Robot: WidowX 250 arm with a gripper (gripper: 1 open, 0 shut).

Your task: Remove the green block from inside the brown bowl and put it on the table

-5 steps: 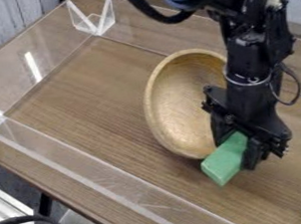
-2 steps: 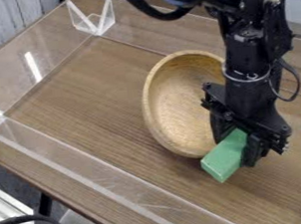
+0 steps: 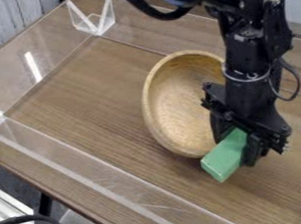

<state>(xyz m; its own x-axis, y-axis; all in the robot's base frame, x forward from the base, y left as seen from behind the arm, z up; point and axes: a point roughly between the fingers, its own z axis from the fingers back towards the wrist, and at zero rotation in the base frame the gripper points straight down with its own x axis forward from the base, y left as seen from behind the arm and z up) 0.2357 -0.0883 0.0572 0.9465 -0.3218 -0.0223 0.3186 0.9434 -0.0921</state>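
The camera view, the only one given, shows a black arm reaching straight down at the near rim of the brown bowl (image 3: 185,101). The claw (image 3: 245,145) is seen partly closed around the upper end of the green block (image 3: 225,159), which is gripped between its dark fingers. The block's lower end is seen at or just above the desk (image 3: 85,100), just outside the bowl's near rim; whether it actually rests on the wood cannot be told from this angle.

Compared with the pictures from a second ago, almost nothing has changed. The arm, the claw and the block are found in the same places, and the claw's opening is unaltered. The bowl is also unmoved and appears tipped, its near wall pressed against or lying beside the arm.

This stillness is best read as a pause at the end of the carry. The block has already been taken out of the bowl, whose pale inside is seen empty, so the removal half of the task is judged done. What is left is the release: the claw would need to be opened and lifted clear so that the block is left lying on the desk. Some care is called for, since the block could be tipped against the bowl as the fingers are withdrawn.
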